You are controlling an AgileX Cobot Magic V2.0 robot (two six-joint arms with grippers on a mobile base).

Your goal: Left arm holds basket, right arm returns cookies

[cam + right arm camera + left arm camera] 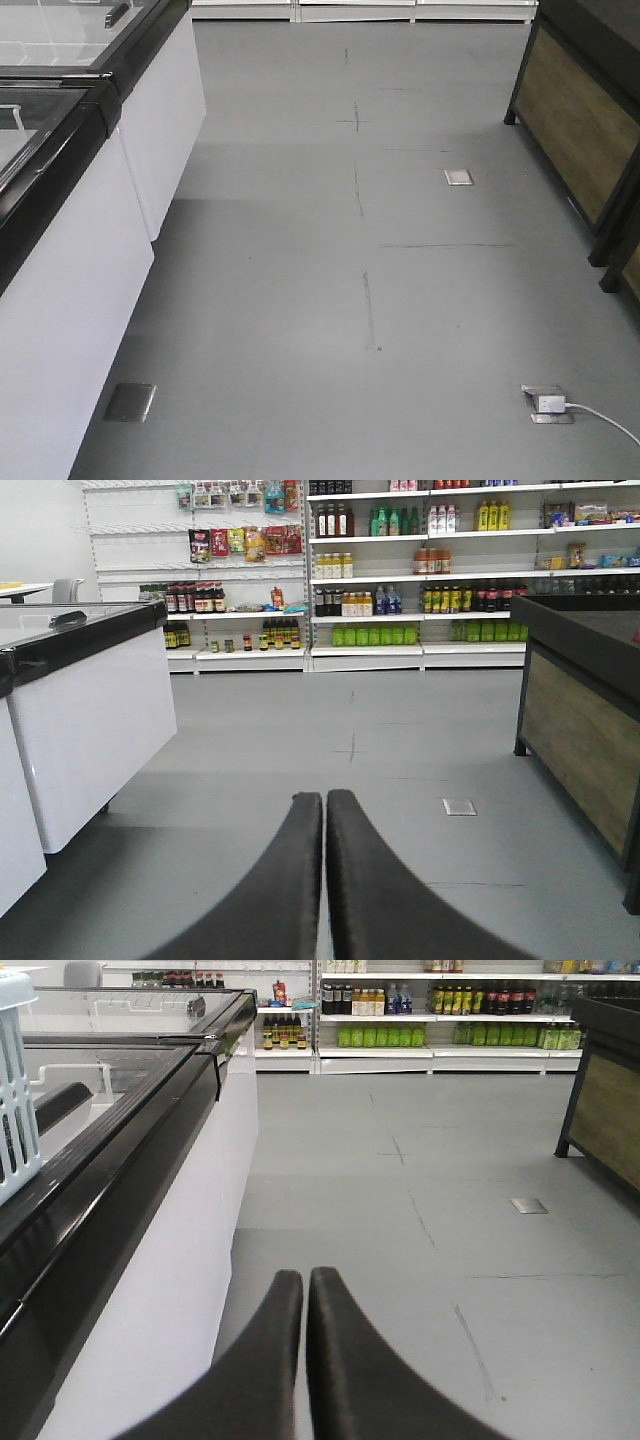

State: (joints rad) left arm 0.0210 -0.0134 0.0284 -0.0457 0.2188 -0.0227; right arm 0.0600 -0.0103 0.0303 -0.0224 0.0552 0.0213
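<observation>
A corner of the light blue slotted basket [18, 1080] shows at the far left of the left wrist view, resting on top of the chest freezer [120, 1110]. My left gripper [305, 1278] is shut with nothing between its black fingers, high over the grey floor beside the freezer, well right of the basket. My right gripper [325, 798] is also shut and empty, pointing down the aisle toward the shelves. The cookies are out of view. Neither arm appears in the front view.
White chest freezers [80, 230] with black rims line the left. A dark wooden display stand [590, 130] stands on the right. Stocked shelves [420, 580] close the far end. A white plug and cable [560, 404] lie on the floor at the right.
</observation>
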